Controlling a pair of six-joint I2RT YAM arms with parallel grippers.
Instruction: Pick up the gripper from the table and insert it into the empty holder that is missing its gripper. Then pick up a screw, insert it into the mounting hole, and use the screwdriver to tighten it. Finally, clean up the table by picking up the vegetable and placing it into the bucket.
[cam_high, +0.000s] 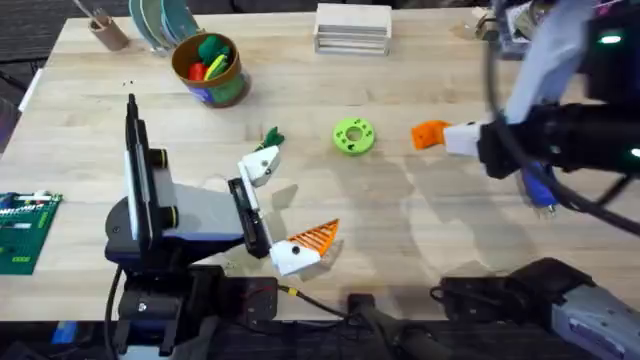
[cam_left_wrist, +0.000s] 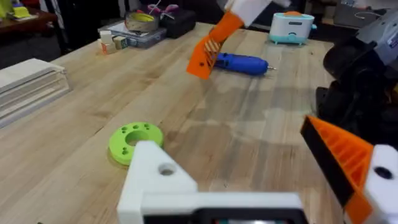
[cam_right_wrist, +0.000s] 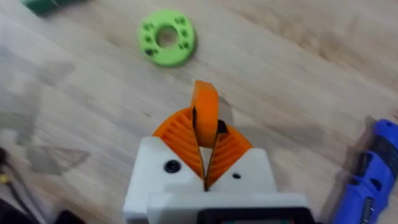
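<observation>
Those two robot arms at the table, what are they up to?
The right end effector is clamped on a loose orange gripper, holding it above the table. The left end effector waits open, its white holder bare of its orange pad. The blue screwdriver lies unused, and the vegetable is not yet in the bucket.

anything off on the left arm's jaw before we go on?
Yes. The left gripper is lopsided: one finger carries its orange ribbed pad, while the holder is bare white with an open mounting hole. The missing gripper is pinched in the right gripper, above the table.
</observation>
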